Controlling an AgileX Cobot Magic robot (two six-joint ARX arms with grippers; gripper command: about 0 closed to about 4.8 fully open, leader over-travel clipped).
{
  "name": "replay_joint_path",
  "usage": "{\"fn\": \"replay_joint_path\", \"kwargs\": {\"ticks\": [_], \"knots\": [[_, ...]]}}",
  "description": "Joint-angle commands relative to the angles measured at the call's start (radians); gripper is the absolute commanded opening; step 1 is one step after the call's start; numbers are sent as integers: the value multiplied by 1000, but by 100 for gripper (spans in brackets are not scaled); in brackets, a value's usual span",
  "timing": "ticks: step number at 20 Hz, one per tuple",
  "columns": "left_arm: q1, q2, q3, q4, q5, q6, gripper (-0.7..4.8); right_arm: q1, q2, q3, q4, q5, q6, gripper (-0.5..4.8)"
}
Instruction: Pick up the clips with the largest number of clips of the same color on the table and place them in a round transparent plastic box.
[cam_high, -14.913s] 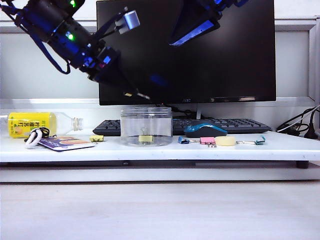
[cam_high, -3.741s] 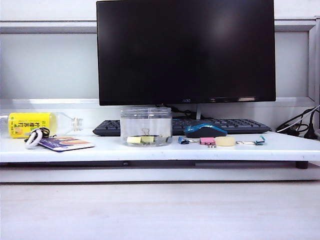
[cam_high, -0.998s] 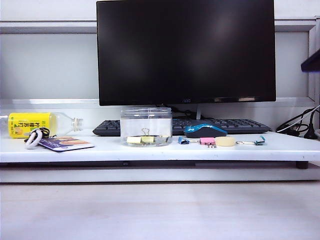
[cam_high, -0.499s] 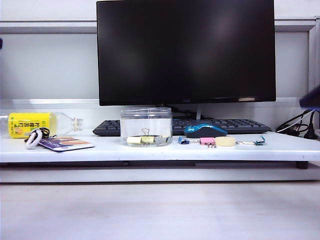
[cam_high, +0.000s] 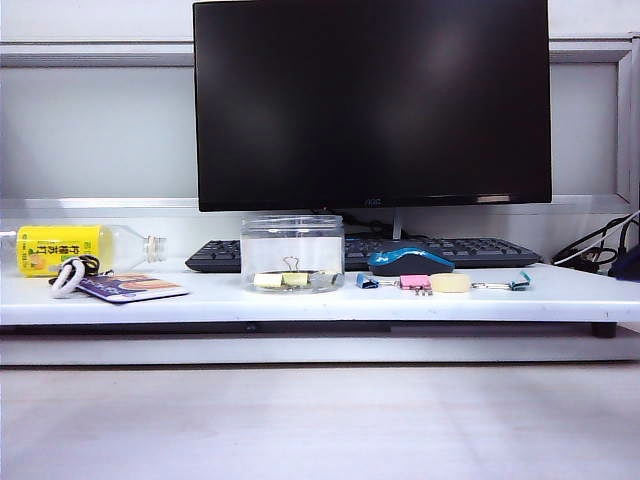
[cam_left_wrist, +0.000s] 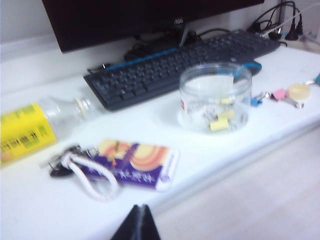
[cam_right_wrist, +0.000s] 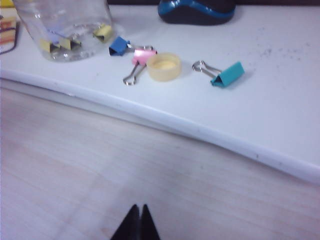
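Note:
The round transparent plastic box stands on the white shelf in front of the monitor. Three pale-yellow clips lie inside it on its bottom. The left wrist view shows the same box with the clips in it, and the right wrist view shows the box and clips too. My left gripper is shut and empty, hanging over the shelf's front edge near the card, far from the box. My right gripper is shut and empty over the wooden desk in front of the shelf.
Right of the box lie a blue clip, a pink clip, a yellow cap and a teal clip, in front of the mouse. On the left lie a card, a rope keyring and a yellow-labelled bottle. A keyboard sits behind.
A dark part of an arm at the right edge of the exterior view has sunk from high up to shelf level. The box has not moved, but a pale-yellow clip that lay on the shelf left of it is now inside it.

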Motion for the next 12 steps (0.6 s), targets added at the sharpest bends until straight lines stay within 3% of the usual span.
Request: {"fn": "replay_joint_path", "kwargs": {"ticks": [1, 12], "knots": [[0, -1, -31, -12, 8, -52, -6, 0, 0, 3, -9, 0, 0, -5], [0, -1, -74, -17, 4, -71, -6, 0, 0, 3, -60, 5, 0, -5]]}}
